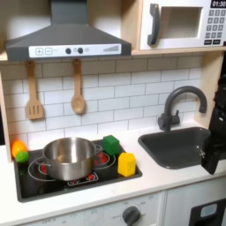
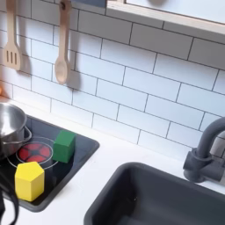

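In the first exterior view, the black arm and gripper (image 1: 213,155) hang at the right edge, over the right end of the dark sink (image 1: 173,146). The fingers merge into one dark shape, so I cannot tell how they stand or whether they hold anything. On the black stovetop (image 1: 53,183) sits a steel pot (image 1: 69,156). To its right are a green block (image 1: 111,144) and a yellow block (image 1: 127,163). The second exterior view shows the yellow block (image 2: 29,180) and the green block (image 2: 63,146) standing apart on the stovetop, with the pot (image 2: 9,125) at the left edge.
A dark faucet (image 1: 181,100) rises behind the sink. A wooden spatula (image 1: 33,93) and spoon (image 1: 78,88) hang on the tiled wall under the hood (image 1: 64,35). An orange and green toy (image 1: 18,150) lies at the stove's left. A microwave (image 1: 185,24) is mounted above.
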